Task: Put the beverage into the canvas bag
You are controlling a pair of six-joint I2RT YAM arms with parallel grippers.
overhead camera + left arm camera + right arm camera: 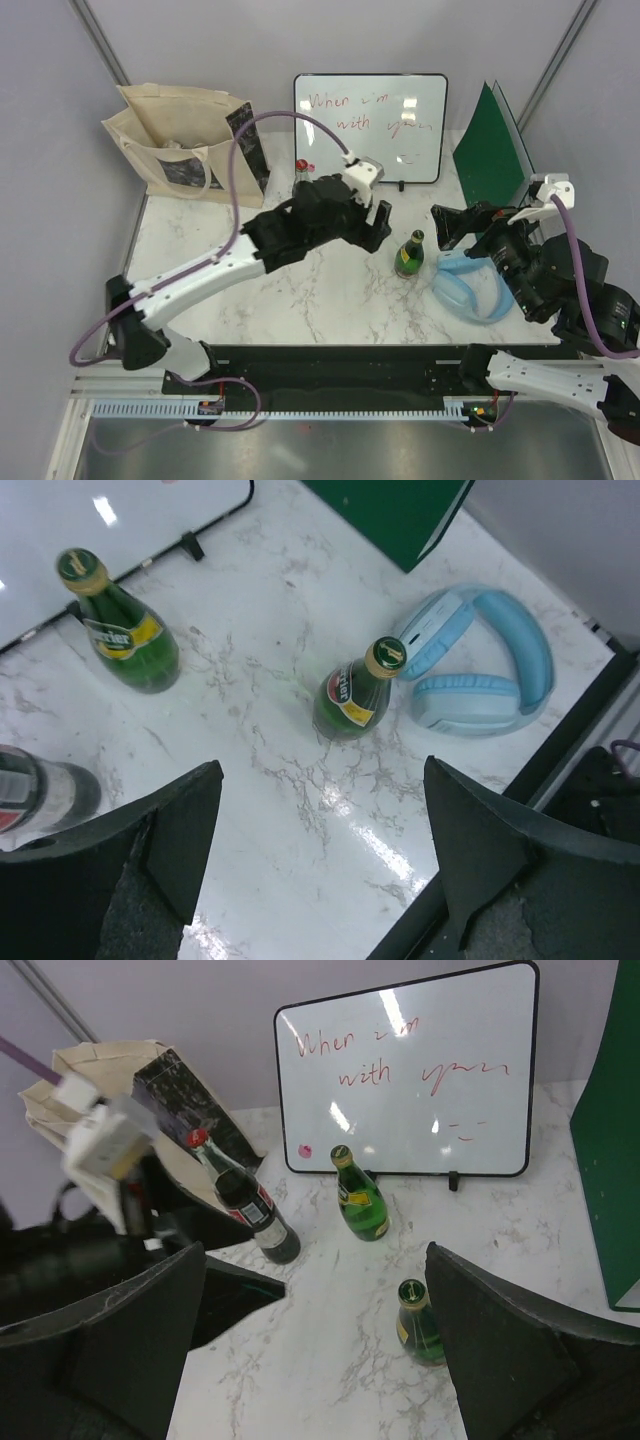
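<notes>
Three bottles stand on the table (pixel 300 300) — a dark bottle (pixel 255 1215) and a rear green bottle (pixel 360 1200) by the whiteboard (pixel 370 120), and a front green bottle (pixel 409 255) beside the headphones (pixel 470 288). The bag (pixel 180 140) stands in the far left corner, nearest the dark bottle. The left gripper (pixel 320 780) hovers over marble, jaws wide apart and empty — the right gripper (pixel 315 1255) likewise.

Canvas bag (pixel 150 130) stands back-left; cola bottle (pixel 250 1210), green bottle (pixel 360 1205), second green bottle (pixel 420 1325) upright.
</notes>
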